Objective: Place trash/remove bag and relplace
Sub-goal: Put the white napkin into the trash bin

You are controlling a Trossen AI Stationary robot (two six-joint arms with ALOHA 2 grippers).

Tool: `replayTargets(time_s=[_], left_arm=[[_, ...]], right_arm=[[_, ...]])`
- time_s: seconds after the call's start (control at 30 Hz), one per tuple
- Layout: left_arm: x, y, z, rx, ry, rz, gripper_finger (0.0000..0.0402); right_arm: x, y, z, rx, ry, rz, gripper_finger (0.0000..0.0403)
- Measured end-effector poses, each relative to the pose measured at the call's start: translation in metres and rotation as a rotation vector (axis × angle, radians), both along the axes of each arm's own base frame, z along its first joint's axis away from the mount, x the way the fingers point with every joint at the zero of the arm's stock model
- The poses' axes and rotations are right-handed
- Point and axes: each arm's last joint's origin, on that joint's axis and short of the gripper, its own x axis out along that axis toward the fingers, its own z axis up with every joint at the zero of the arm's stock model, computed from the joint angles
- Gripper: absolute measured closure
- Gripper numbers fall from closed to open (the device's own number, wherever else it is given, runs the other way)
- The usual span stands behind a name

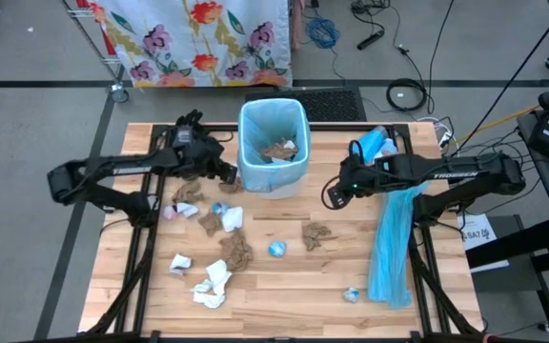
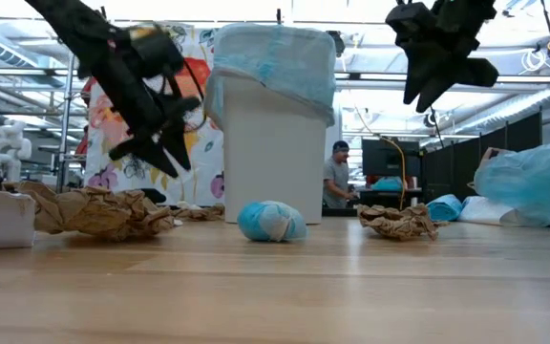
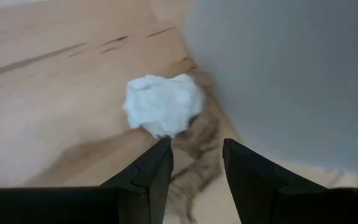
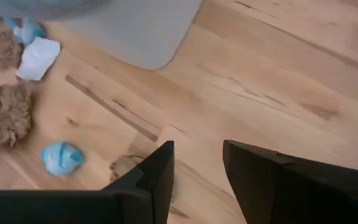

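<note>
A white bin (image 1: 273, 151) lined with a light-blue bag stands at the table's far middle with brown paper wads (image 1: 279, 150) inside. My left gripper (image 1: 229, 177) is open just left of the bin, above a white tissue wad (image 3: 163, 104) that lies on the table against the bin wall (image 3: 291, 74). My right gripper (image 1: 332, 198) is open and raised to the right of the bin, over bare wood (image 4: 260, 93). Several brown, white and pale-blue wads (image 1: 236, 250) lie scattered on the near half of the table.
A long light-blue plastic strip (image 1: 394, 243) lies along the table's right side under the right arm. A blue wad (image 2: 270, 220) and a brown wad (image 2: 399, 222) lie in front of the bin. A floral cloth (image 1: 198, 38) hangs beyond the far edge. A person (image 2: 335, 177) stands in the room behind.
</note>
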Motion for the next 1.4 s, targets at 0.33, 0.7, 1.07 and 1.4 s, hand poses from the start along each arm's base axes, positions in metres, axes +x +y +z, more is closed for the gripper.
replayTargets(time_s=[0.33, 0.7, 1.07, 1.4], left_arm=[[0.012, 0.029, -0.031, -0.03, 0.02, 0.075, 0.0254], [0.02, 0.038, -0.052, -0.059, 0.02, 0.068, 0.0254], [0.027, 0.043, -0.06, -0.037, -0.016, 0.068, 0.0363], [0.021, 0.03, -0.043, -0.114, -0.032, 0.098, 0.0397]], right_arm=[[0.004, 0.002, 0.002, 0.019, -0.054, -0.031, 0.0273], [0.006, 0.002, 0.003, 0.019, -0.078, -0.032, 0.0273], [0.009, 0.002, 0.005, 0.002, -0.116, -0.032, 0.0273], [0.0, 0.002, -0.001, -0.015, -0.008, -0.07, 0.0273]])
